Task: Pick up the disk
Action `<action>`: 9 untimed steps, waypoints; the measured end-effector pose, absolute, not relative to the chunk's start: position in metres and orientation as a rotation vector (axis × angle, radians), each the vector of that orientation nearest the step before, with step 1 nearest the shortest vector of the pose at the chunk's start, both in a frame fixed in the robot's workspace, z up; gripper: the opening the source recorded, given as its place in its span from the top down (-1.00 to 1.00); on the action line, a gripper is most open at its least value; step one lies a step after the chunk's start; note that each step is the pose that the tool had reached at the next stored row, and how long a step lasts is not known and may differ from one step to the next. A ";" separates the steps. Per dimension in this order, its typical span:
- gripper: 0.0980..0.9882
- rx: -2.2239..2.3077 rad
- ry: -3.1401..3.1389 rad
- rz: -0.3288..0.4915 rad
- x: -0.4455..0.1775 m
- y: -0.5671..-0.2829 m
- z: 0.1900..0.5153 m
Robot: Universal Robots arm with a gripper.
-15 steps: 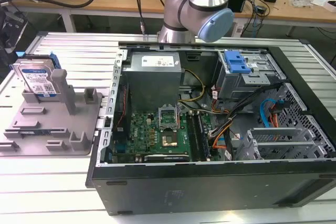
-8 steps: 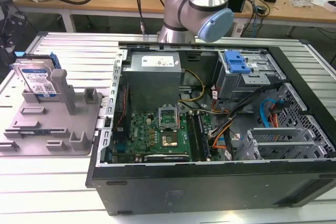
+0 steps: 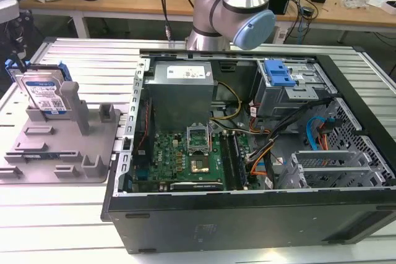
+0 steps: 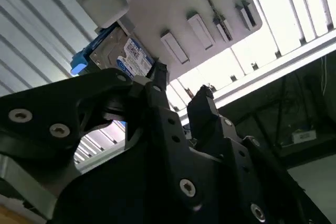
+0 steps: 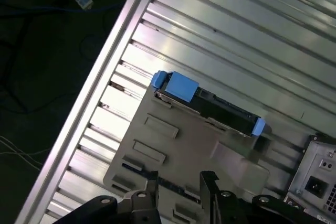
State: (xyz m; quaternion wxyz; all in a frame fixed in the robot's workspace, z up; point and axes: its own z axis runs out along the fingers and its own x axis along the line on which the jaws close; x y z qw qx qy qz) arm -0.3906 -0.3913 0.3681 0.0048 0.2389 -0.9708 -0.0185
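Slatted surface (image 3: 86,60), grey holder (image 3: 62,153): disk (image 3: 44,94) stands on edge; claw (image 5: 179,181) open, empty, apart from it. Skewed approach could strike holder.

The silver tubular robot arm with pale-blue joint caps (image 3: 230,5) rises at the back of the exterior view, one joint bent sideways. In both wrist views its black two-fingered metal gripper (image 4: 181,83) (image 5: 178,181) points outward, fingers parted, tips not touching
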 end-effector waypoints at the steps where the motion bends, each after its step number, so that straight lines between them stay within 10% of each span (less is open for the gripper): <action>1: 0.29 0.773 -3.034 -0.058 -0.391 -0.391 0.368; 9: 0.12 1.066 -2.940 -0.056 -0.391 -0.391 0.368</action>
